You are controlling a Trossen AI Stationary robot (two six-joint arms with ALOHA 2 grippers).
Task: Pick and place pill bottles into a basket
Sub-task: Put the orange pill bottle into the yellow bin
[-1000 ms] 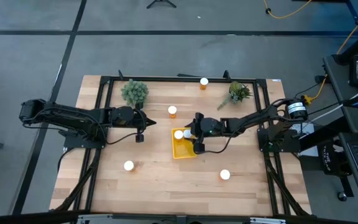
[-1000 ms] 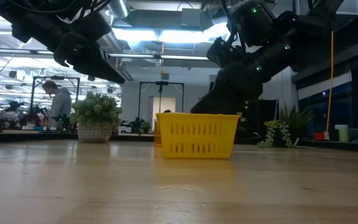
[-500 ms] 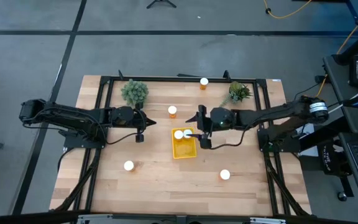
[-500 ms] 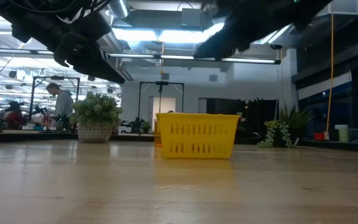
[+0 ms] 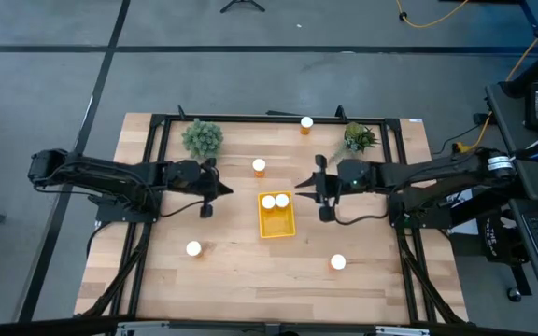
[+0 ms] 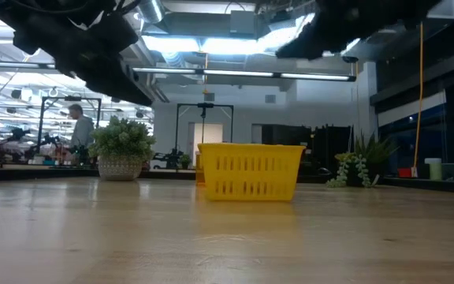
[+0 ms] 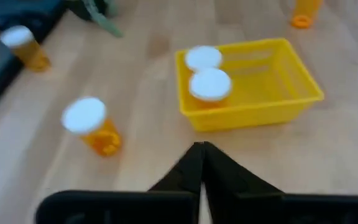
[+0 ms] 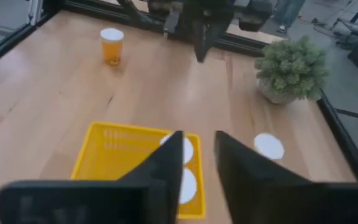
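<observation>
The basket (image 5: 276,216) sits mid-table with two bottles (image 5: 275,201) standing side by side at its far end, white caps up. Four more bottles stand loose on the wood: one (image 5: 259,166) just beyond the basket, one (image 5: 306,122) at the far edge, one (image 5: 193,248) near-left, one (image 5: 338,262) near-right. My right pincer (image 5: 319,187) hangs above the table just right of the basket, its fingers (image 8: 166,165) parted a little and holding nothing. My left pincer (image 5: 210,189) waits left of the basket, fingers pressed together, empty. Two plants (image 5: 202,138) stand near the far edge. Beyond the table a person (image 6: 79,126) stands in the room.
</observation>
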